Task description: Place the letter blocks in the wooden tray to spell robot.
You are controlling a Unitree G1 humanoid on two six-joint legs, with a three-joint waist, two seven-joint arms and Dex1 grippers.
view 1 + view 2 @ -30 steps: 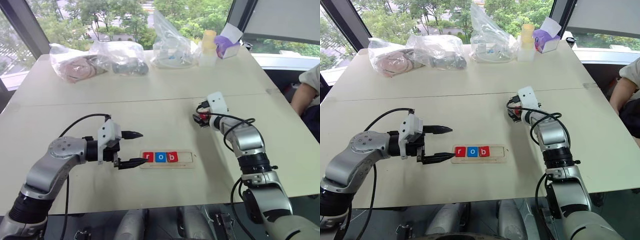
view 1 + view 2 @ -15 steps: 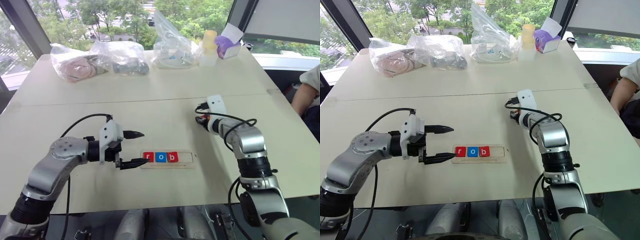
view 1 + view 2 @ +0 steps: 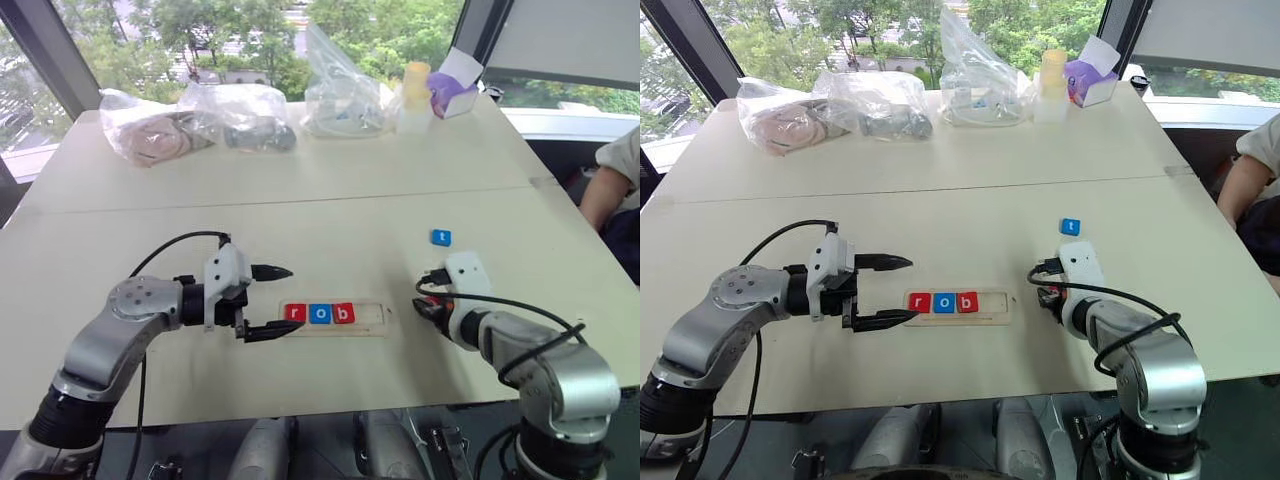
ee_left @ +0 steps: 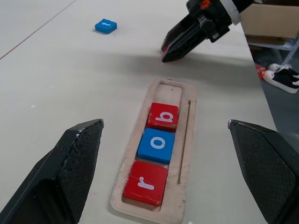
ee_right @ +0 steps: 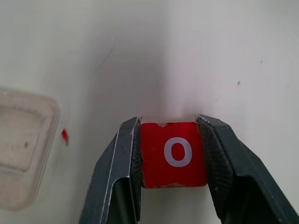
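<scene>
Jaws, red o block [image 5: 172, 153], now nearer tray [image 3: 372, 318].

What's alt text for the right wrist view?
The right gripper is shut on a red o block, held between its two black fingers just above the pale table. An empty end of the wooden tray lies off to one side.

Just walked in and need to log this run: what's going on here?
The robot is spelling "robot" in the wooden tray. Tiles r, o and b are in. The right gripper holds the red o tile just right of the tray. The blue t tile lies on the table. The left gripper is open at the tray's left end.
</scene>
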